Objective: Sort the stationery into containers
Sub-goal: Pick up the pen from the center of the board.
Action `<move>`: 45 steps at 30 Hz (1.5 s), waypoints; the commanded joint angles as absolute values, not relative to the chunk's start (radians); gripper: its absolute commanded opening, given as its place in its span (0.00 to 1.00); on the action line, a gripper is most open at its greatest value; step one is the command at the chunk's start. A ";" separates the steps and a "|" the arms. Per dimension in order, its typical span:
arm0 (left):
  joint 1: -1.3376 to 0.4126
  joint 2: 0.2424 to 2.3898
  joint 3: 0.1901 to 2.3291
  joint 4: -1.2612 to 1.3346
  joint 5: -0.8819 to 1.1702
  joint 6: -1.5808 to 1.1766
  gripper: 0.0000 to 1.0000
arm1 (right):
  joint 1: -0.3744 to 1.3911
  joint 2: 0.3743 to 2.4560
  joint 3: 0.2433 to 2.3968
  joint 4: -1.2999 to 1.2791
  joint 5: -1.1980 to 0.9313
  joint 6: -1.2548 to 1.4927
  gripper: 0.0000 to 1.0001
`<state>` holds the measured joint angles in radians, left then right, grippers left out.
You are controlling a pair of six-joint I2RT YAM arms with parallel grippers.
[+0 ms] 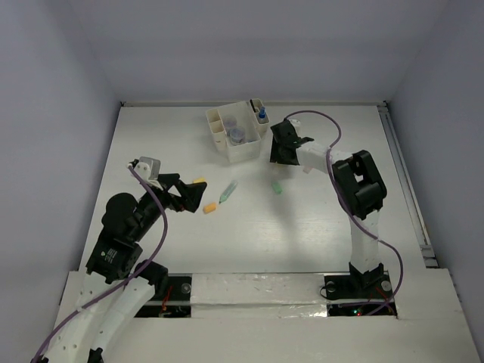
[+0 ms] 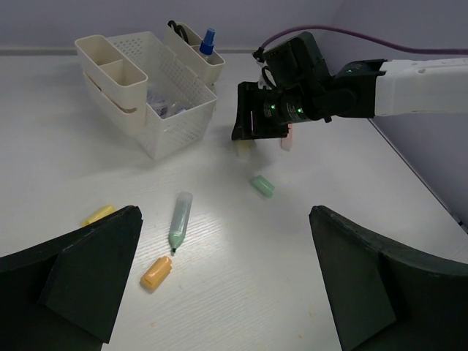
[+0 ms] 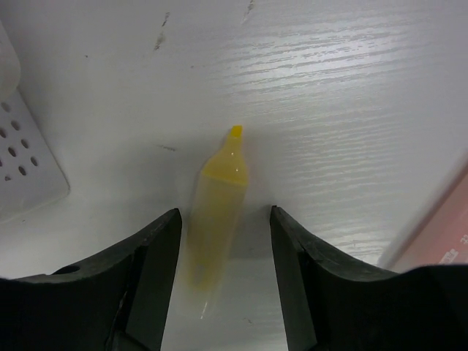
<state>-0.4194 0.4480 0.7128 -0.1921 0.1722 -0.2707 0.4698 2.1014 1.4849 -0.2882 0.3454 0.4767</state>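
- Your right gripper (image 3: 224, 216) is hovering low just beside the organizer (image 1: 240, 145). Its jaws are partly open, straddling a yellow highlighter (image 3: 219, 183) without clamping it.
- The highlighter is lying flat on the table (image 1: 318, 234).
- Your left gripper (image 2: 225, 219) is hanging with jaws wide, holding nothing.
- Ahead of it, the green marker (image 2: 178, 219), orange block (image 2: 156, 272), yellow block (image 2: 99, 214) and green block (image 2: 262, 186) are lying loose.
- The blue-capped bottle (image 2: 207, 42) is standing in the organizer's end compartment, and the purple jar (image 1: 237, 136) is sitting in the big one.

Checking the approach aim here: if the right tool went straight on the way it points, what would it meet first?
The yellow highlighter, lying on the white table between the open fingers of the right tool; how close is hard to judge.
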 commanded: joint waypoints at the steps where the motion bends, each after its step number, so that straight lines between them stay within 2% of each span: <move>1: -0.425 0.456 0.716 -0.163 0.167 -0.259 0.99 | 0.462 2.140 1.534 -0.342 0.383 0.442 0.54; 4: -0.425 0.459 0.716 -0.160 0.167 -0.261 0.99 | 0.462 2.143 1.537 -0.357 0.388 0.440 0.38; 5: -0.425 0.460 0.716 -0.160 0.169 -0.259 0.99 | 0.462 2.140 1.537 -0.356 0.390 0.437 0.31; 8: -0.416 0.469 0.716 -0.158 0.184 -0.258 0.99 | 0.462 2.134 1.549 -0.354 0.382 0.433 0.20; 9: -0.416 0.475 0.716 -0.155 0.193 -0.256 0.99 | 0.462 2.125 1.551 -0.341 0.382 0.431 0.14; 11: -0.407 0.495 0.718 -0.152 0.216 -0.256 0.99 | 0.462 2.109 1.551 -0.292 0.373 0.430 0.08; 15: -0.397 0.540 0.719 -0.146 0.259 -0.259 0.99 | 0.462 2.011 1.514 -0.177 0.356 0.426 0.03; 20: -0.397 0.595 0.712 -0.129 0.311 -0.265 0.99 | 0.503 1.714 1.301 0.003 0.318 0.416 0.04; 24: -0.397 0.641 0.713 -0.091 0.415 -0.261 0.97 | 0.636 1.566 1.180 0.138 0.275 0.454 0.05; 31: -0.397 0.712 0.713 -0.057 0.459 -0.278 0.94 | 0.825 1.543 1.164 0.267 0.219 0.531 0.07; 45: -0.388 0.767 0.724 -0.028 0.437 -0.290 0.83 | 0.971 1.548 1.163 0.408 0.153 0.575 0.08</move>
<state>-0.4023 0.7639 0.7128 -0.0929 0.4187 -0.2783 0.9401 1.5459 1.1610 0.2996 0.1772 0.5529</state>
